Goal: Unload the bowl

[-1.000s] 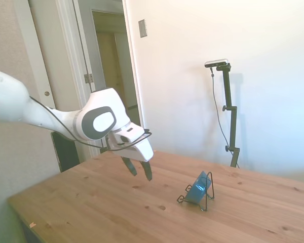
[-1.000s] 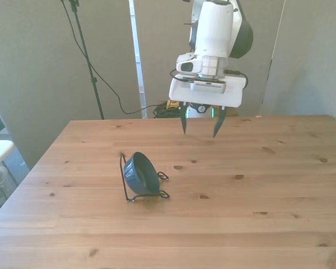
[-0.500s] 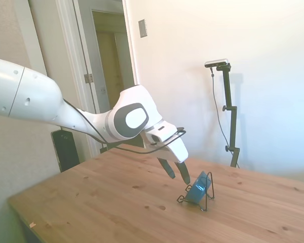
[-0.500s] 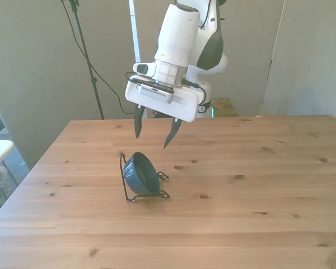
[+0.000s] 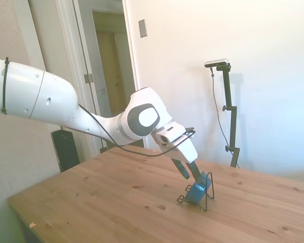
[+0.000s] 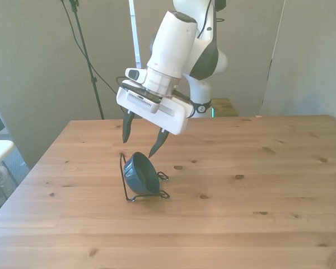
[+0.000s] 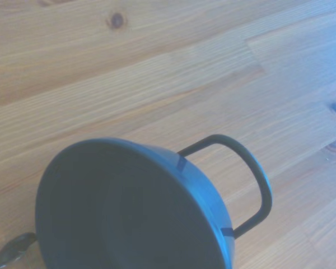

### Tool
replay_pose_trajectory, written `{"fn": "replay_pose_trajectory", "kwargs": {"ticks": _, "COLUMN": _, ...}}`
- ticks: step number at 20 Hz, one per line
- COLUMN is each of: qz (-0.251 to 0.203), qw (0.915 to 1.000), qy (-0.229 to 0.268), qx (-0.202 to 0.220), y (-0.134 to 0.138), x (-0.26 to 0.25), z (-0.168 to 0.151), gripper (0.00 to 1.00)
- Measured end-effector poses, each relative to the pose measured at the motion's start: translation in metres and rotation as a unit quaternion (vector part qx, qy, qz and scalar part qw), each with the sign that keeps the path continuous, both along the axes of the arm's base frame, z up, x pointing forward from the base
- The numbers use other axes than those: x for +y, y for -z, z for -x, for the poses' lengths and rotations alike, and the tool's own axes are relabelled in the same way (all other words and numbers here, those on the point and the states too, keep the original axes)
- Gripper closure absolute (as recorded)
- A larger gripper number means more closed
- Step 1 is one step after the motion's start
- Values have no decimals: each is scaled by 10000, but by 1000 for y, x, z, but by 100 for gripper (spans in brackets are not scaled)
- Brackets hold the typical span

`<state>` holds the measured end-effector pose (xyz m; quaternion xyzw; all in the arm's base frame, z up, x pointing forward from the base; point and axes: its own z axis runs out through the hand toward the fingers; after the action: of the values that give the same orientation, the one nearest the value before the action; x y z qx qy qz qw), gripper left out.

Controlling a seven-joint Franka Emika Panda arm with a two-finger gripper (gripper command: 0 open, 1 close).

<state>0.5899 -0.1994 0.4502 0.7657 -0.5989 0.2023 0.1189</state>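
Note:
A small teal-blue bowl point(image 6: 141, 173) stands on its edge in a thin black wire stand point(image 6: 148, 193) on the wooden table point(image 6: 241, 213). In the side view the bowl point(image 5: 199, 186) leans in the stand point(image 5: 207, 195) near the table's middle. My gripper point(image 6: 139, 142) hangs open just above the bowl's upper rim, one finger toward each side, nothing between them. In the side view my gripper point(image 5: 189, 172) tilts down to the bowl's top. The wrist view shows the bowl point(image 7: 123, 207) from close, dark inside, with a loop of the wire stand point(image 7: 252, 185) behind it.
A doorway point(image 5: 111, 76) opens behind the table's far side in the side view. The table's edge toward the front view's left point(image 6: 22, 185) lies a short way from the stand. Bare wood point(image 6: 257, 168) stretches toward the front view's right.
My gripper has swung from above the table's back middle toward the front view's left, ending just over the bowl. It stayed open. Bowl and stand have not moved.

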Motion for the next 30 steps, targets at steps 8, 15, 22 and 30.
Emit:
{"fn": "replay_pose_trajectory", "kwargs": {"ticks": 8, "qz": 117, "qw": 9996, "qy": 214, "qx": 122, "y": 20, "x": 5, "z": -10, "gripper": 0}}
{"fn": "replay_pose_trajectory", "kwargs": {"ticks": 15, "qz": 157, "qw": 9993, "qy": 284, "qx": 177, "y": 28, "x": -4, "z": -13, "gripper": 100}}
{"fn": "replay_pose_trajectory", "kwargs": {"ticks": 22, "qz": 184, "qw": 9990, "qy": 323, "qx": 243, "y": 30, "x": -8, "z": -12, "gripper": 100}}
{"fn": "replay_pose_trajectory", "kwargs": {"ticks": 30, "qz": 205, "qw": 9989, "qy": 339, "qx": 268, "y": 31, "x": -10, "z": -12, "gripper": 100}}
